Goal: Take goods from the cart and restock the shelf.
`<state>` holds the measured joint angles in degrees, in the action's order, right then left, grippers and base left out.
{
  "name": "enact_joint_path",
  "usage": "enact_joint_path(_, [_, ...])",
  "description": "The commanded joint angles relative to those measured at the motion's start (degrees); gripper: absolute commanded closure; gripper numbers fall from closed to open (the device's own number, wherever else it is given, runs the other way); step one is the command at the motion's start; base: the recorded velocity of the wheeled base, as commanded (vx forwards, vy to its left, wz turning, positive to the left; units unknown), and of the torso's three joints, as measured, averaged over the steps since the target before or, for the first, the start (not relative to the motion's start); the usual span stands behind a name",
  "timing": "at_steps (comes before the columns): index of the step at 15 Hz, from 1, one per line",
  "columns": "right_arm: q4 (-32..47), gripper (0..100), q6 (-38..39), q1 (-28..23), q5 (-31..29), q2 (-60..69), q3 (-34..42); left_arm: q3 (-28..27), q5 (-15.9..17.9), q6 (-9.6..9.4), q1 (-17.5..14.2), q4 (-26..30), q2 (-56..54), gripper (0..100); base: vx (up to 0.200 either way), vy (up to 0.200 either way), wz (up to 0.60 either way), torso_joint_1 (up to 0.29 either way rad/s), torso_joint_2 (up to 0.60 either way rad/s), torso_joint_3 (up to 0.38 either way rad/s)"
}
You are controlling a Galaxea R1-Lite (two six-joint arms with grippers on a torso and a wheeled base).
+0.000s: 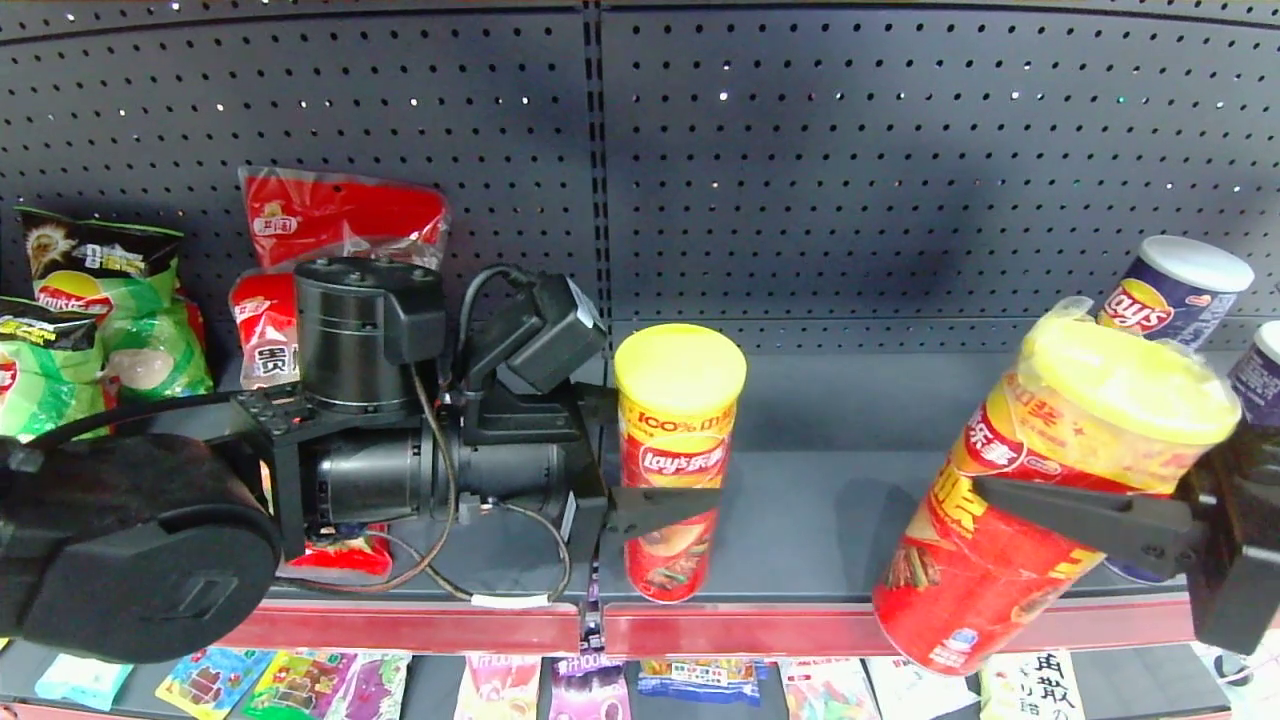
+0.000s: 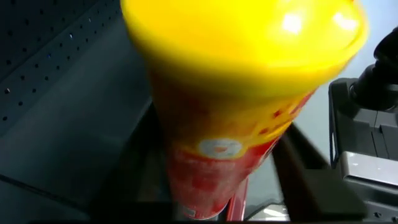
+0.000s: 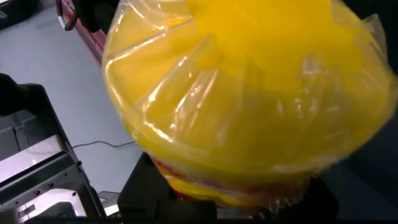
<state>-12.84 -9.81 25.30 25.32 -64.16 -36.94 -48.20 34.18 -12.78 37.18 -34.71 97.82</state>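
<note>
Releasing a small chips can [image 1: 680,400] at its middle, the left tool [image 1: 672,495] is opening around it, one dark finger crossing the front of the red label. This can stands upright with its yellow lid on top, and its bottom is at the front edge of the shelf [image 1: 850,480]. I cannot tell if it rests on the shelf or hangs just above. Behind the left arm are red bags [image 1: 340,215], and farther to the outer side of this tool are green bags [image 1: 100,320].

The right tool [image 1: 1090,515] is closed on a large chips can [image 1: 960,590], which is tilted, its lid leaning toward the tool. Clear film covers this lid. The can's bottom is in front of the shelf's red edge. Just behind the right tool stand purple cans [image 1: 1180,290] on the shelf.
</note>
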Motion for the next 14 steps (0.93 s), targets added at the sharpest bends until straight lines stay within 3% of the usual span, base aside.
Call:
enact_joint_path(1, [-0.17, 100, -0.21, -0.07, 0.08, -3.69, -2.35, 0.04, -0.08, 0.03, 0.00, -0.36, -0.08, 0, 0.000, 0.000, 0.00, 0.000, 0.00, 0.000])
enact_joint_path(4, [-0.17, 100, -0.29, -0.07, -0.01, -8.97, -6.74, 1.18, -0.08, 0.03, -0.44, -0.36, -1.23, 0, 0.000, 0.000, 0.00, 0.000, 0.00, 0.000])
enact_joint_path(7, [-0.17, 100, -0.38, 0.10, -0.01, -15.82, -13.34, 6.10, -0.26, 0.03, -1.67, -0.45, -4.48, 0, 0.000, 0.000, 0.00, 0.000, 0.00, 0.000])
enact_joint_path(11, [-0.26, 100, -2.67, 0.46, -0.01, -26.81, -22.92, 16.12, -0.70, -0.06, -6.16, -0.45, -12.65, 0, 0.000, 0.000, 0.00, 0.000, 0.00, 0.000])
enact_joint_path(14, [-0.26, 100, -3.02, 0.54, 0.17, -32.52, -28.72, 20.43, -1.14, 0.03, -8.35, -0.36, -16.43, 0, 0.000, 0.000, 0.00, 0.000, 0.00, 0.000])
